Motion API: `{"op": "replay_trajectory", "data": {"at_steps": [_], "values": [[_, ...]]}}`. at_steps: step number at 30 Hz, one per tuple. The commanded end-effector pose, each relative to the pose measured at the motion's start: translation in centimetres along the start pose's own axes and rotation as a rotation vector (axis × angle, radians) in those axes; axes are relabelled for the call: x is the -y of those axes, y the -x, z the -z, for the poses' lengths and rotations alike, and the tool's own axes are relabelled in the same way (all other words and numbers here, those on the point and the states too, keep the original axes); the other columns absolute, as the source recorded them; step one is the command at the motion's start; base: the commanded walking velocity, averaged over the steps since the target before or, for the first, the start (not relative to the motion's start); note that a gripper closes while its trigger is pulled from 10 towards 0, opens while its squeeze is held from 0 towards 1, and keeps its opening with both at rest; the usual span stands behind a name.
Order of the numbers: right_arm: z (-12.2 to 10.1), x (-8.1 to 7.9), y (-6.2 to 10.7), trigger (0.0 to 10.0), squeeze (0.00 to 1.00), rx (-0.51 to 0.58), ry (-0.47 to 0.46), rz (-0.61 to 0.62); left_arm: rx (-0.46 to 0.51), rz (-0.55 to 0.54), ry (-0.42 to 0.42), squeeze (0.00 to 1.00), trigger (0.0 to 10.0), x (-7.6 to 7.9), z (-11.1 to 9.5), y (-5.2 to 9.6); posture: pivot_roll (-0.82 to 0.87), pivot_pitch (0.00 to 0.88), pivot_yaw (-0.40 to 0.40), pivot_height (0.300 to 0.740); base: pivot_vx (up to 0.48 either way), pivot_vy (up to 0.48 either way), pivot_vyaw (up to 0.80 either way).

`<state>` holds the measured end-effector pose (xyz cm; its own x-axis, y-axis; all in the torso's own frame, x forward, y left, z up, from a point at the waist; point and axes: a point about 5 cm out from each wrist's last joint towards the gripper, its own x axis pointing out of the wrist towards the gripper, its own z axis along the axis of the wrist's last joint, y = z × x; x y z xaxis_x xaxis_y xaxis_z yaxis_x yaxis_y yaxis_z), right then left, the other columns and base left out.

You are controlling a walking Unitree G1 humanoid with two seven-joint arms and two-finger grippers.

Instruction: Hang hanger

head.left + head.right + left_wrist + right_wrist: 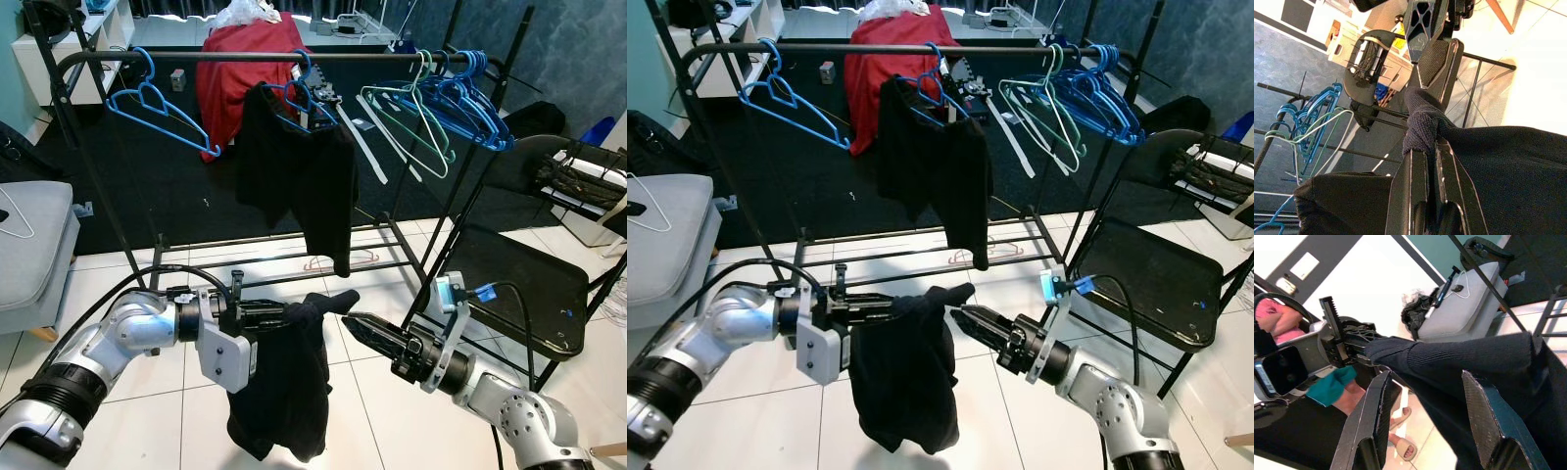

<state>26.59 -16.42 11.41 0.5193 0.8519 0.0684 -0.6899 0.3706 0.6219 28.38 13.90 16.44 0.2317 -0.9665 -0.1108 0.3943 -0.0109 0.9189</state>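
My left gripper (pixel 292 313) is shut on a black knitted garment (pixel 284 392), which hangs down from it over the white tiles. In the left wrist view the knit (pixel 1422 122) is bunched between the fingers. My right gripper (pixel 355 321) is open, its tips just short of the garment's raised end (pixel 338 298). In the right wrist view the dark sleeve (pixel 1459 357) crosses just beyond the spread fingers (pixel 1374 411). Behind stands a black clothes rack, its rail (pixel 196 59) carrying an empty blue hanger (pixel 157 103) and another black garment (pixel 299 166) on a blue hanger.
Several blue and pale green hangers (pixel 451 98) crowd the rail's right end. A black folding chair (pixel 519 274) stands close on the right and a grey seat (pixel 29 245) on the left. A red cloth (pixel 235 78) lies behind the rack. A person (pixel 1273 323) stands off to my left.
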Motion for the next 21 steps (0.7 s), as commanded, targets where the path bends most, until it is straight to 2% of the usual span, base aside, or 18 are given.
{"op": "replay_trajectory", "data": {"at_steps": [1, 2, 4, 8, 9, 13, 14, 15, 21], "values": [[-0.3, 0.7, 0.5, 10.0, 0.0, -0.004, 0.022, 0.057, 0.045, -0.014, -0.021, 0.05, 10.0, -0.3, -0.6, -0.4, -0.1, 0.082, -0.039, 0.74, 0.0, 0.0, 0.0], [-0.4, 1.5, 0.8, 10.0, 0.0, 0.005, 0.031, 0.12, 0.049, -0.013, -0.024, 0.05, 10.0, -0.3, -0.7, -0.4, -0.1, 0.082, -0.038, 0.74, 0.0, 0.0, 0.0], [-0.4, 1.7, 0.9, 10.0, 0.0, 0.006, 0.032, 0.132, 0.05, -0.013, -0.024, 0.05, 10.0, -0.3, -0.7, -0.4, -0.1, 0.082, -0.038, 0.74, 0.0, 0.0, 0.0], [-0.4, 0.9, 0.9, 10.0, 0.0, -0.014, 0.001, 0.057, 0.06, -0.005, -0.028, 0.05, 10.0, -0.2, -0.9, -0.4, -0.1, 0.077, -0.038, 0.74, 0.0, 0.0, 0.0], [-0.3, 0.5, 0.8, 9.6, 0.0, -0.021, -0.013, 0.022, 0.066, -0.002, -0.028, 0.05, 10.0, -0.2, -1.0, -0.5, -0.1, 0.074, -0.039, 0.74, 0.0, 0.0, 0.0], [-0.3, 0.4, 0.7, 9.6, 0.0, -0.02, -0.018, 0.012, 0.067, -0.001, -0.028, 0.05, 10.0, -0.2, -1.0, -0.6, -0.1, 0.074, -0.039, 0.74, 0.0, 0.0, 0.0], [-0.3, 0.4, 0.7, 3.1, 0.0, -0.015, -0.023, 0.004, 0.069, 0.001, -0.028, 0.05, 10.0, -0.1, -1.0, -0.6, -0.1, 0.072, -0.04, 0.74, 0.0, 0.0, 0.0], [-0.2, 0.2, 0.7, 0.0, 0.0, -0.015, -0.034, -0.016, 0.07, 0.003, -0.027, 0.04, 10.0, -0.1, -1.1, -0.6, -0.1, 0.067, -0.04, 0.74, 0.0, 0.0, 0.0], [0.3, -0.9, 0.9, 0.0, 0.0, -0.05, -0.095, -0.12, 0.074, 0.01, -0.025, 0.05, 10.0, 0.1, -1.1, -0.7, -0.1, 0.056, -0.038, 0.74, 0.0, 0.0, 0.0]]}}
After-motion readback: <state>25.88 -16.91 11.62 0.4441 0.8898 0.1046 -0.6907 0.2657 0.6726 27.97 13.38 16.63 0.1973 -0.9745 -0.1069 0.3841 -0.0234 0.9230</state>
